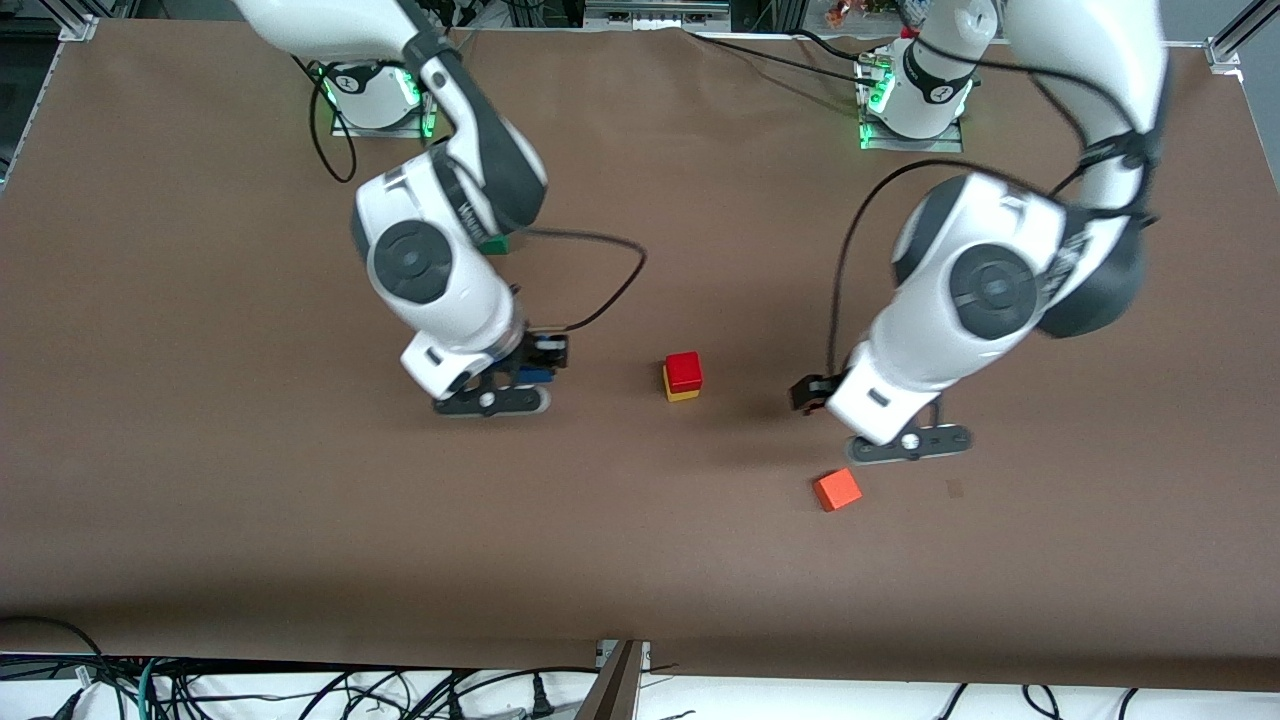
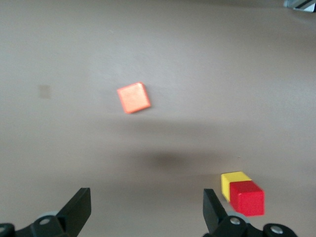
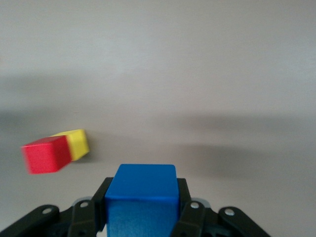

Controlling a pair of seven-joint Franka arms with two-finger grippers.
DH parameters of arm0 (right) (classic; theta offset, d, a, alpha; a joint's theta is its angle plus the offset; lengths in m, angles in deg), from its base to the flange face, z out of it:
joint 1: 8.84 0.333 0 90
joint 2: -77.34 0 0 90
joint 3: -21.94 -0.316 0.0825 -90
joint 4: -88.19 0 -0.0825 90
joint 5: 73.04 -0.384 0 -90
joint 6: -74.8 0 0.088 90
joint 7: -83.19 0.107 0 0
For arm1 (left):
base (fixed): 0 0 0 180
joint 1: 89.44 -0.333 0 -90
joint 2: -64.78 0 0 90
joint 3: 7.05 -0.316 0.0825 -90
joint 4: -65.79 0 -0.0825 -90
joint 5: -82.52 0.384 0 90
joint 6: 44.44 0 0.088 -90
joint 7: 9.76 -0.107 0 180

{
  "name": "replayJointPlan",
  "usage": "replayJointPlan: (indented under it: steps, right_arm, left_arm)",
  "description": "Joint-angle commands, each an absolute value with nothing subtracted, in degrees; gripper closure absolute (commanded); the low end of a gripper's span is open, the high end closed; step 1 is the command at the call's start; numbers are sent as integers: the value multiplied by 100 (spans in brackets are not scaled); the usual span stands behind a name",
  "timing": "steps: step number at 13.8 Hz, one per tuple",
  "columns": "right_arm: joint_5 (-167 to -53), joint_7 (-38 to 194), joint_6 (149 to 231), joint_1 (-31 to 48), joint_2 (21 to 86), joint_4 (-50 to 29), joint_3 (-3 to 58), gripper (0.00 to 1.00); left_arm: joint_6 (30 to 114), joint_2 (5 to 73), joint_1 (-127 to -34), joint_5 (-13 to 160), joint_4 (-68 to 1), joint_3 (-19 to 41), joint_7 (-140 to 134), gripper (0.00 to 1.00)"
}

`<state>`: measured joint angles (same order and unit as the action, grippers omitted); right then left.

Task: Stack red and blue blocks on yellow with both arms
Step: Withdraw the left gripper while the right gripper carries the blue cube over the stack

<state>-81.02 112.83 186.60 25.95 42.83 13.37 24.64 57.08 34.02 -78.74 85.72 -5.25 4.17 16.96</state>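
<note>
The red block (image 1: pixel 684 369) sits on the yellow block (image 1: pixel 681 394) at the table's middle. My right gripper (image 1: pixel 528 382) is shut on the blue block (image 1: pixel 538 376) and holds it over the table, beside the stack toward the right arm's end. In the right wrist view the blue block (image 3: pixel 141 196) fills my right gripper (image 3: pixel 141 210), with the red block (image 3: pixel 47 154) and the yellow block (image 3: pixel 79 141) farther off. My left gripper (image 1: pixel 905 444) is open and empty, beside the stack toward the left arm's end. In the left wrist view, my left gripper (image 2: pixel 147 210) shows bare table between its fingers.
An orange-red cube (image 1: pixel 837 490) lies nearer the front camera than the stack, close to my left gripper; it also shows in the left wrist view (image 2: pixel 133 97). A green cube (image 1: pixel 494 245) is mostly hidden under the right arm. Cables trail over the table by both arms.
</note>
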Motion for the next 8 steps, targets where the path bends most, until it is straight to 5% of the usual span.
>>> replayJointPlan:
  steps: [1, 8]
  right_arm:
    - [-8043, 12148, 19009, 3061, 3790, 1900, 2449, 97]
    - [-7744, 12345, 19599, 3712, 3059, 2376, 2502, 97]
  left_arm:
    - [5419, 3901, -8344, 8665, -707, 473, 856, 0]
    - [4681, 4999, -8926, 8612, -1005, 342, 448, 0]
